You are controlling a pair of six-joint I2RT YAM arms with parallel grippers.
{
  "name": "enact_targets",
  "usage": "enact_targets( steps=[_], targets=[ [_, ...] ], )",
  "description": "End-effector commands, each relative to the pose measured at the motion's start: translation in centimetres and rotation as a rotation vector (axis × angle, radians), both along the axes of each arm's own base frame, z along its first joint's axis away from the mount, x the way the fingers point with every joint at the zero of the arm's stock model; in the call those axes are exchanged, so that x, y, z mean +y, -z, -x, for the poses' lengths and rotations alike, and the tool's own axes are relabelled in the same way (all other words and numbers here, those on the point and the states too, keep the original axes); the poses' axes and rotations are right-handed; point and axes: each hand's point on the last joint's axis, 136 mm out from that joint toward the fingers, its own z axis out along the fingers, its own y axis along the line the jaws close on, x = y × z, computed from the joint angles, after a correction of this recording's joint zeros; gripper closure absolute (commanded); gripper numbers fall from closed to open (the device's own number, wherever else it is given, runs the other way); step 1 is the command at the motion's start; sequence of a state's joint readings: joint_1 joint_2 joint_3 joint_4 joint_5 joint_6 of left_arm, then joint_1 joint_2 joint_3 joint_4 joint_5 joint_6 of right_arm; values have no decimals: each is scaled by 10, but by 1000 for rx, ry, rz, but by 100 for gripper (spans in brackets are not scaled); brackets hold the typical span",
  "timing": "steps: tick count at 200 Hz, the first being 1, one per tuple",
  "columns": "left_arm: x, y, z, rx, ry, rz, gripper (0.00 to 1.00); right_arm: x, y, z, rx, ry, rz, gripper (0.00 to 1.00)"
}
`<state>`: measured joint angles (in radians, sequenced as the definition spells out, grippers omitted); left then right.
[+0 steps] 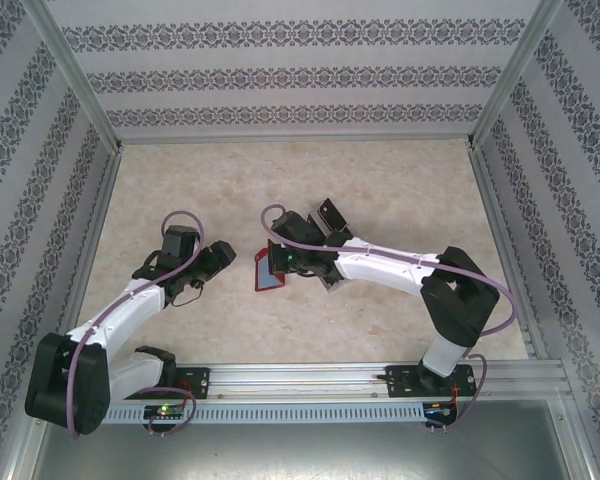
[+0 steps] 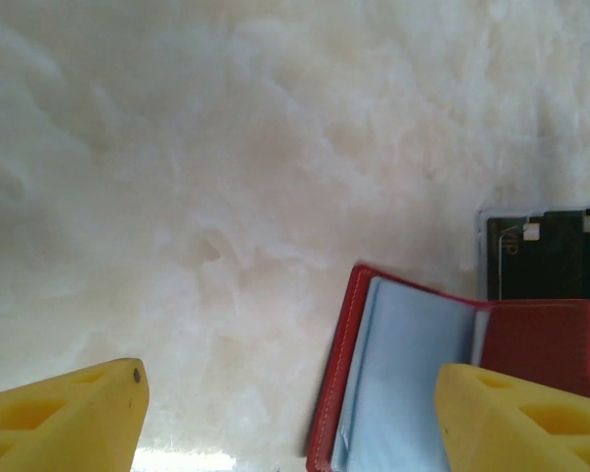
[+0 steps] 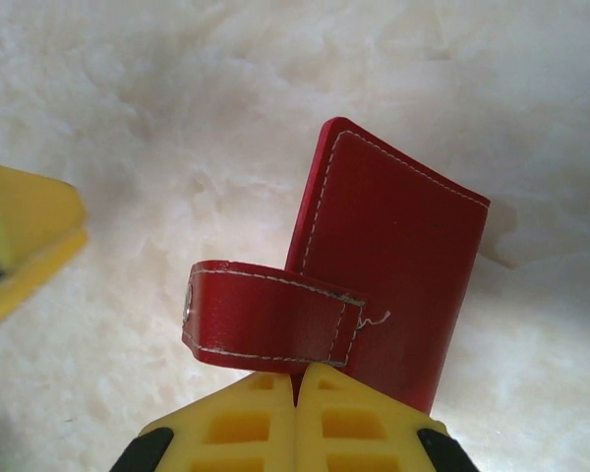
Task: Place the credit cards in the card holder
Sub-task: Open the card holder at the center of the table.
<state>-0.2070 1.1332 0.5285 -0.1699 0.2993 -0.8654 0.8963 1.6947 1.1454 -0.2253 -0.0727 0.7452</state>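
Since right tool (image 3: 295, 372) is clamped shut on red wallet (image 3: 393, 265) mid-surface (image 1: 380, 180), spine 12-to-6, left tool (image 2: 290, 393), jaws apart, has it at 3 o'clock, black cards (image 2: 551, 261) just beyond at 2.
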Motion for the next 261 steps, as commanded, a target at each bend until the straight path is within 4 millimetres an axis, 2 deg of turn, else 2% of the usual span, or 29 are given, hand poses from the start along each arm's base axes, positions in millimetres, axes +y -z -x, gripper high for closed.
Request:
enact_targets(
  steps=[1, 48, 69, 106, 123, 145, 196, 213, 227, 248, 261],
  targets=[
    [-10, -8, -10, -43, 13, 88, 23, 20, -60, -3, -102, -43, -192, 100],
    [-25, -36, -25, -156, 9, 237, 21, 19, -121, -5, -196, -43, -287, 100],
    [-23, -53, -34, -229, -34, 332, 19, 15, -139, -7, -229, -27, -308, 100],
    [-24, -94, -49, -410, -64, 529, 16, 8, -165, -11, -278, 4, -341, 100],
    [-28, -108, -52, -456, -30, 589, 16, 8, -172, -14, -286, 13, -357, 100],
    [-35, -115, -56, -477, 1, 652, 16, 13, -180, -16, -286, 14, -388, 100],
    [-42, -99, -63, -449, 6, 772, 16, 24, -190, -19, -276, 8, -438, 100],
    [-43, -106, -66, -484, 14, 829, 17, 26, -187, -19, -265, 9, -438, 100],
    [-45, -103, -68, -463, 15, 860, 20, 26, -183, -20, -258, 13, -438, 100],
    [-46, -108, -68, -483, 31, 855, 27, 28, -175, -22, -244, 18, -436, 100],
    [-46, -115, -68, -500, 43, 856, 37, 29, -169, -22, -234, 22, -433, 100]
  ],
)
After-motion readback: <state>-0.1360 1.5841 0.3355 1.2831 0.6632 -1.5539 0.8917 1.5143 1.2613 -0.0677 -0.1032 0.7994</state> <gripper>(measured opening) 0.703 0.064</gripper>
